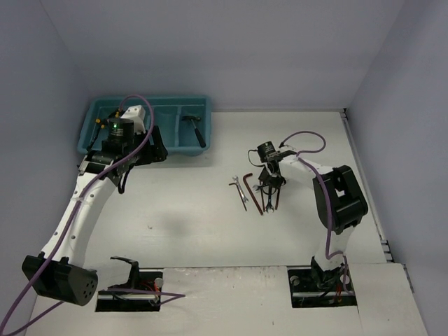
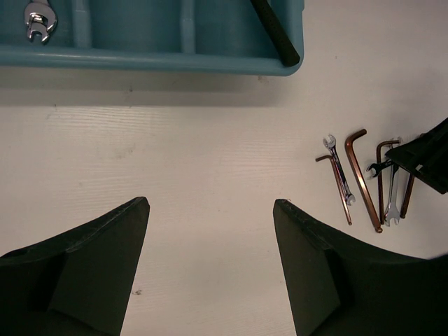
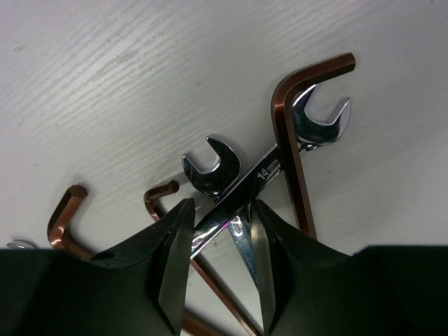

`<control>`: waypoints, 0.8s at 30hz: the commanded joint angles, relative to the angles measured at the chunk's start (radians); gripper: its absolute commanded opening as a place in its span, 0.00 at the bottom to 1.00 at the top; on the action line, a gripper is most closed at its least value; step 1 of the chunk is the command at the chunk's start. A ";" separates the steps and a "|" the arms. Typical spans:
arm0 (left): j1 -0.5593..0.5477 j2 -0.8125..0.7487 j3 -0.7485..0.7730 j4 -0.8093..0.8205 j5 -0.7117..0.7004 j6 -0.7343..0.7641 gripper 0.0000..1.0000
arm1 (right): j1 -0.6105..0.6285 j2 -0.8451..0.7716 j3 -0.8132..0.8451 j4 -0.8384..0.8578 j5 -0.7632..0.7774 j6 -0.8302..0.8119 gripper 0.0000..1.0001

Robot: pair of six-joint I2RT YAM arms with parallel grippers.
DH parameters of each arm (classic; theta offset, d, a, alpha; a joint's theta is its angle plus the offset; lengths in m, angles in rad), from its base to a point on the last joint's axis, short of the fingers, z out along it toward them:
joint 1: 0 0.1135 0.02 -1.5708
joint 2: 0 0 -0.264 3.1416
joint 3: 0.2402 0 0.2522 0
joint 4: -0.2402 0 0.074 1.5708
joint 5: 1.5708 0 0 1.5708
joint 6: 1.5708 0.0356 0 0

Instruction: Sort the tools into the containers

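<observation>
**R gripper down on the tool pile, L gripper wide open by the tray**

The white wood-grain table (image 1: 196, 224) carries everything. The rectangular teal plastic tray (image 1: 161, 100), split by low dividers into narrow compartments, sits at the far left. The L arm (image 1: 73, 206) reaches up to the tray's near edge. The R arm (image 1: 339, 199) bends in toward table centre.

L gripper (image 2: 211, 204): jaws spread wide w/ nothing btwn them, over bare table just in front of the tray's near wall.

R gripper (image 3: 222, 210): jaws drawn in to a narrow gap, straddling the spot where two wrenches cross. Can't tell if the pads actually pinch them. Both wrenches lie on the table.

In the tray:
- Small dark-handled hammer (image 1: 194, 129) lies in the rightmost compartment.
- Small silver wrench (image 2: 38, 19) lies two dividers over to the left.

Rest of the tools are in a loose pile approx mid-table, well apart from the tray:
- Long copper-red L-shaped hex key (image 3: 283, 129) crosses the shaft of the silver open-end wrench marked 14mm (image 3: 266, 171).
- Second silver open-end wrench (image 3: 210, 168) has its shaft running down btwn the R jaws.
- Two other copper-red L keys (image 3: 63, 213) sit just left of those.
- Slim silver wrench (image 2: 339, 171) lies at the pile's tray-side edge, touching a short key.
</observation>
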 commanded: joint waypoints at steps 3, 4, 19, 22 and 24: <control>-0.003 -0.046 -0.014 -0.008 0.019 0.008 0.69 | -0.005 -0.007 -0.045 -0.012 0.039 0.046 0.30; -0.004 -0.046 -0.017 -0.011 0.019 0.006 0.69 | 0.000 -0.012 -0.051 -0.010 0.042 0.042 0.29; -0.004 -0.097 -0.070 -0.010 0.065 -0.047 0.69 | 0.146 -0.119 -0.076 -0.010 0.076 -0.146 0.00; -0.010 -0.108 -0.083 -0.008 0.069 -0.059 0.69 | 0.162 -0.138 -0.061 -0.009 0.079 -0.197 0.00; -0.020 -0.111 -0.086 -0.008 0.071 -0.066 0.69 | 0.173 -0.152 -0.047 -0.007 0.080 -0.235 0.00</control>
